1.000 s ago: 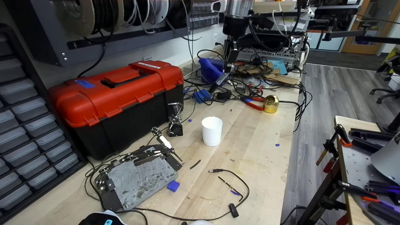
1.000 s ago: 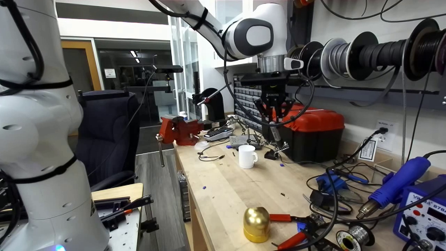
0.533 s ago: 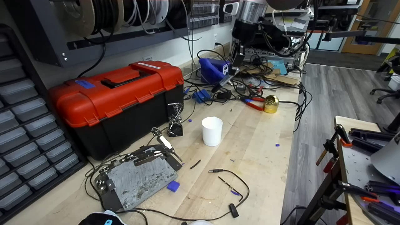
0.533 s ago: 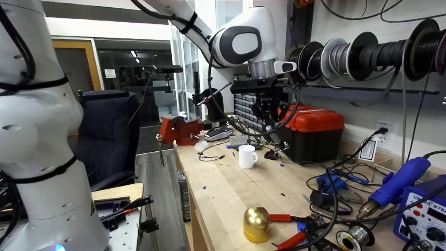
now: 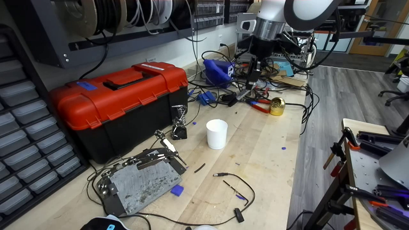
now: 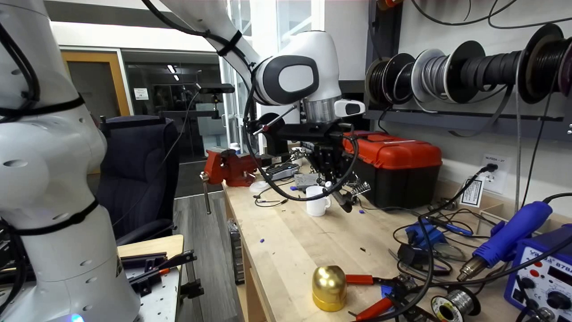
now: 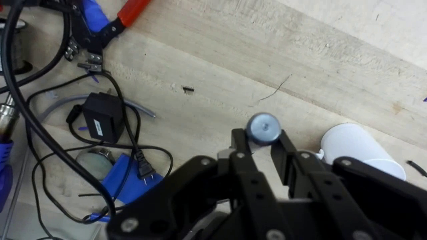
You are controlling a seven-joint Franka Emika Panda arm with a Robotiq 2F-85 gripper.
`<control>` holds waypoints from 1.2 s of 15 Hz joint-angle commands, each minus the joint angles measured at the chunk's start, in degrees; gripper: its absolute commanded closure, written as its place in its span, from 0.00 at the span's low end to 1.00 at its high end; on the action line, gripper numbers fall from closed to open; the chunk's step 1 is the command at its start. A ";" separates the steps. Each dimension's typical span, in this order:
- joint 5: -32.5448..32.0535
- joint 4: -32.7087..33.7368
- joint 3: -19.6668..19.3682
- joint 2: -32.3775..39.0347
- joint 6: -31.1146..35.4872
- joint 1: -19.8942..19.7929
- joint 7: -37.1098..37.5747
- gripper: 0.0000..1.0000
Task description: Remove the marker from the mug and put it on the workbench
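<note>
My gripper (image 7: 261,141) is shut on the marker (image 7: 264,129), whose round grey end shows between the fingertips in the wrist view. In an exterior view the dark grey marker (image 5: 239,96) hangs tilted from the gripper (image 5: 251,84). It also slants below the fingers in an exterior view (image 6: 343,201). The marker is outside the mug and looks held above the pale workbench (image 5: 258,150); the exact gap cannot be told. The white mug (image 5: 216,135) stands upright on the bench, apart from the gripper. It also shows in the wrist view (image 7: 357,143).
A red toolbox (image 5: 124,89) stands along the wall. A metal soldering stand (image 5: 179,126) is beside it. Black cables, a black adapter (image 7: 104,116), red-handled pliers (image 5: 259,108) and a gold tip cleaner (image 5: 277,107) lie farther along. A blue hot-air tool (image 6: 514,235) stands near the wall.
My gripper has moved down and away from the wall and toolbox, carrying the marker lower toward the bench. The mug has not moved.
</note>
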 commanded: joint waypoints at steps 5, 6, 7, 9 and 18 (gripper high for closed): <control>-3.37 -5.24 -0.37 -0.51 4.53 0.07 3.08 0.94; -3.67 -5.43 -0.39 -0.37 4.96 0.04 3.06 0.94; -3.92 -5.63 -0.40 -0.19 5.66 0.03 3.13 0.94; -3.61 -6.15 -0.47 0.21 7.21 0.05 3.01 0.94; -4.05 -7.00 -0.52 2.34 11.11 -0.17 5.33 0.27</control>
